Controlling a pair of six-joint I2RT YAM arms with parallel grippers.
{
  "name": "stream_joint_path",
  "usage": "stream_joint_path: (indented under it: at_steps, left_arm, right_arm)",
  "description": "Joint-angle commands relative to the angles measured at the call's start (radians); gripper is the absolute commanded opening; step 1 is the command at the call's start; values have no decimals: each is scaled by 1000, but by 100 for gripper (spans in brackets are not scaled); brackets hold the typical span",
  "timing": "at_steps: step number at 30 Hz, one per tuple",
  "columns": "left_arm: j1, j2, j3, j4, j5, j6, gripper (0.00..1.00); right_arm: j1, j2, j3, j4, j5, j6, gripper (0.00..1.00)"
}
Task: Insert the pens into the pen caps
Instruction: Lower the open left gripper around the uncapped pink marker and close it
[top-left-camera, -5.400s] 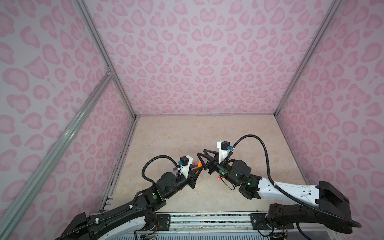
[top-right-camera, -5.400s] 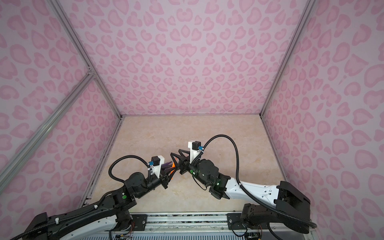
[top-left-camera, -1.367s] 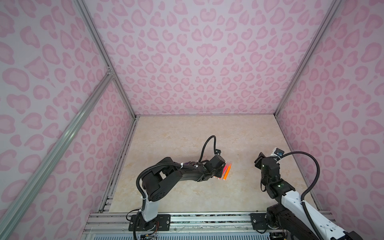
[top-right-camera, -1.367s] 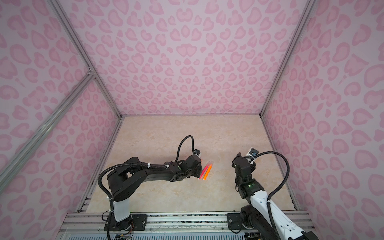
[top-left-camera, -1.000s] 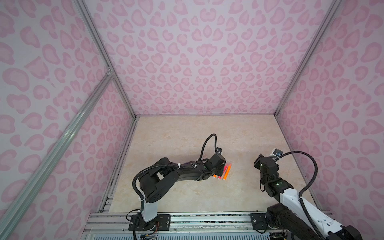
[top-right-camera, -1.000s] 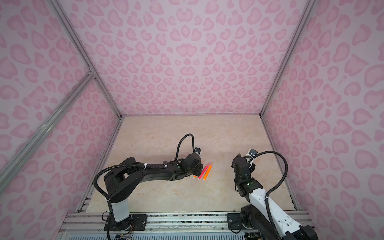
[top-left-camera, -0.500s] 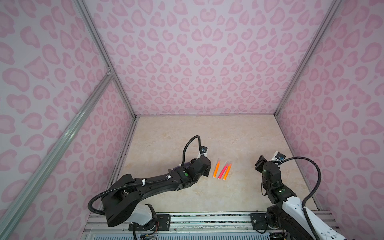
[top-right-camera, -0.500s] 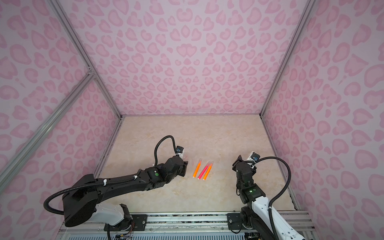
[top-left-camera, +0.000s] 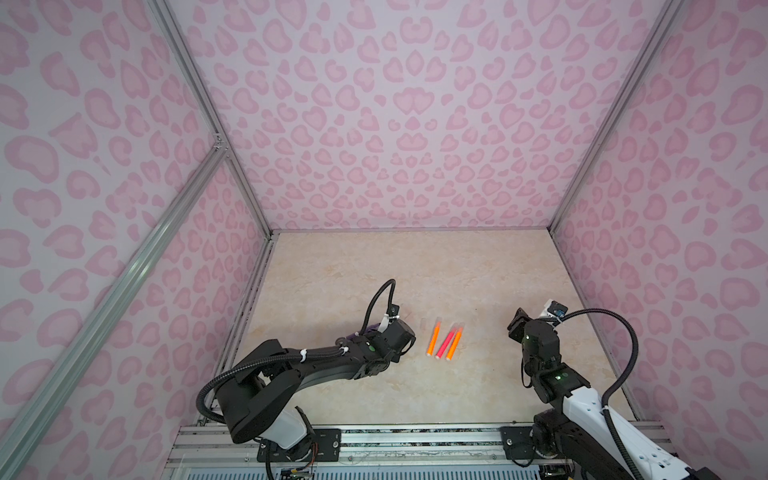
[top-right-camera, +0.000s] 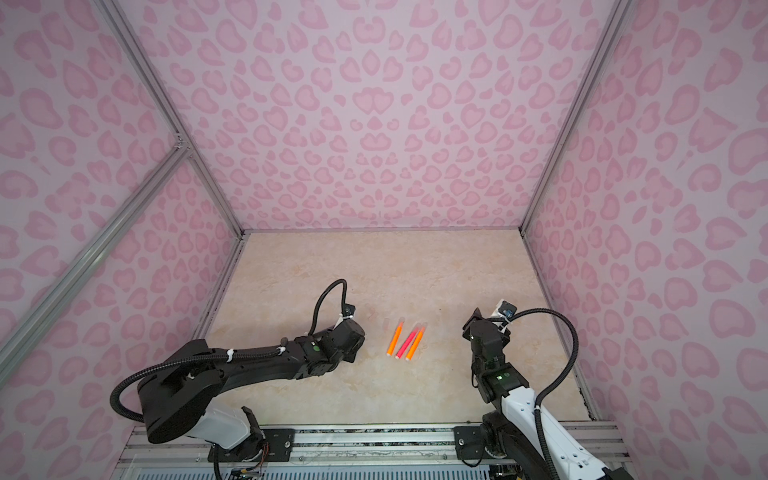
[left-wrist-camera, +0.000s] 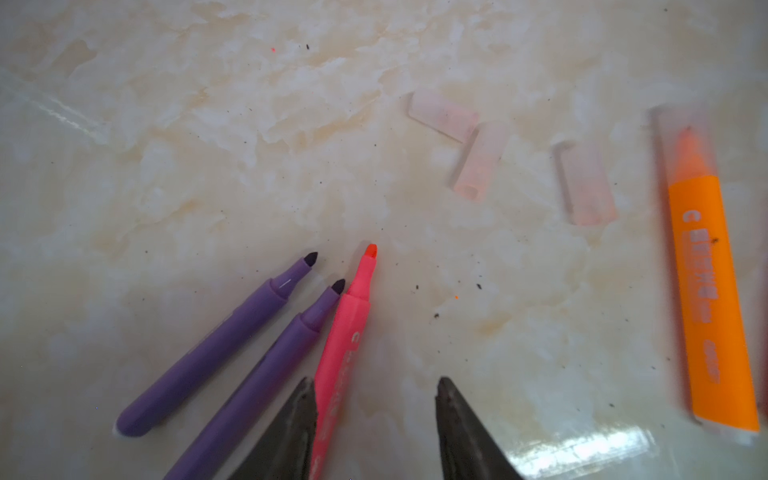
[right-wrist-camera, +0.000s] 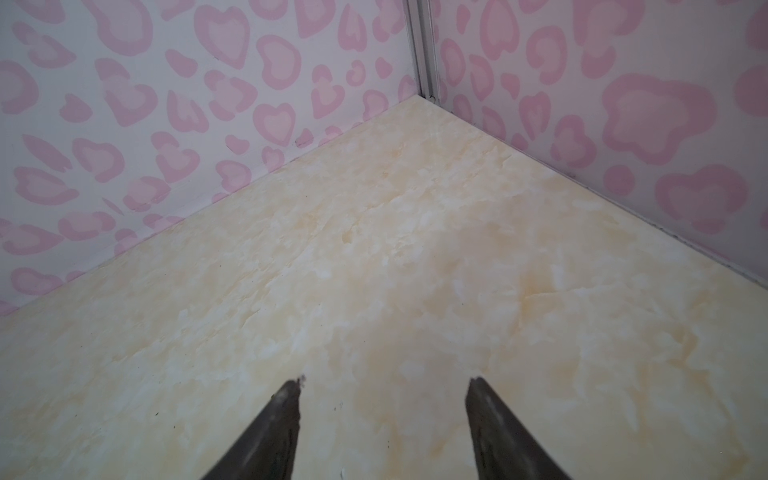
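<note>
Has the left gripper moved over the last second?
Yes. The left gripper has pulled leftward, away from the capped pink pen.

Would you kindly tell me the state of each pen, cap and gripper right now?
purple pens: both uncapped, lying flat
pink pen: uncapped, beside one left finger
loose caps: three, empty
row of three pens: capped
left gripper: open, holding nothing
right gripper: open, empty

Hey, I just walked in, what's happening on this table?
It's a pen-capping job, partway done. Three pens lie in a row, apparently capped. The left fingers hover open over two uncapped purple pens and a pink pen, with three loose clear caps nearby. The right fingers are open and empty.
</note>
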Motion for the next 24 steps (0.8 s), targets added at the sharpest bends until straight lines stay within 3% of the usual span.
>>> stream_joint_path:
  at_steps: [1,14,24]
  left_arm:
    - [3,33,20,-80,-44,-13,49]
    - [19,37,-2,-77,-26,-14,49]
    - [30,39,-18,-9,89,11,42]
  right_arm:
    - [0,-5,-8,3,1,-6,64]
    - [1,-9,-9,2,-1,-5,64]
    - [1,-10,-11,3,-5,-6,64]
